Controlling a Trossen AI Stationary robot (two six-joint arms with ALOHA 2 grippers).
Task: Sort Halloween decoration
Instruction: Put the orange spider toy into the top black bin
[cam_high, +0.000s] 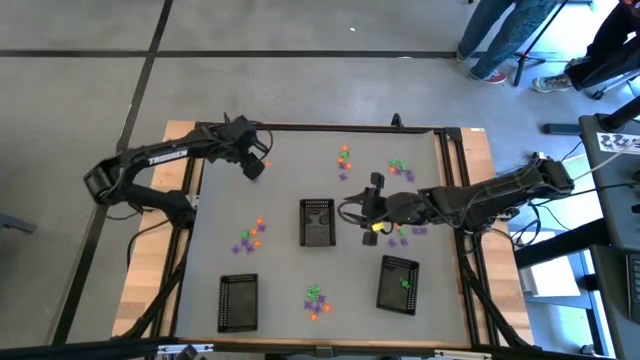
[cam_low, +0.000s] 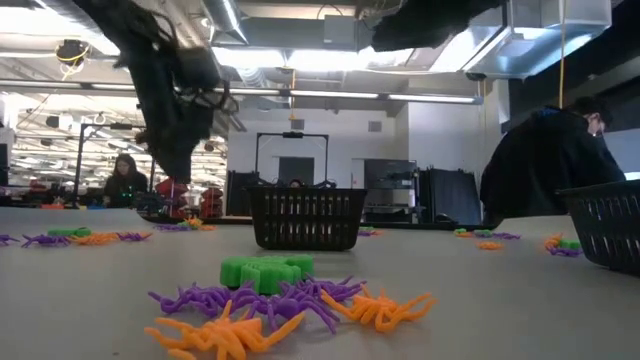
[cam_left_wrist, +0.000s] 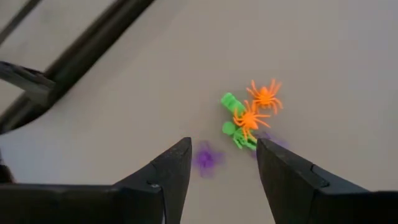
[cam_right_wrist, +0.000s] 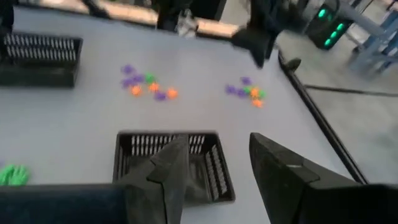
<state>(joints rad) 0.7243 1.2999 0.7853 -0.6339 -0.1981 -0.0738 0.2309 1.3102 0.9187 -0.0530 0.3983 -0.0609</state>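
The Halloween decorations are tiny orange, purple and green spiders and trinkets lying in several small heaps on the grey table: one far (cam_high: 344, 160), one left (cam_high: 250, 235), one near (cam_high: 316, 300). My left gripper (cam_high: 255, 166) hangs open above the far left part of the table. Its wrist view looks down on a heap of orange spiders (cam_left_wrist: 256, 107), with green and purple pieces beside them. My right gripper (cam_high: 372, 205) is open and empty, right of the middle black mesh tray (cam_right_wrist: 168, 163). A heap (cam_high: 405, 232) lies on the table just below it.
Three black mesh trays stand on the table: middle (cam_high: 318, 222), near left (cam_high: 238, 300) and near right (cam_high: 398, 285), which has a green piece inside. Another heap lies far right (cam_high: 400, 170). People stand beyond the table's far right corner (cam_high: 500, 40).
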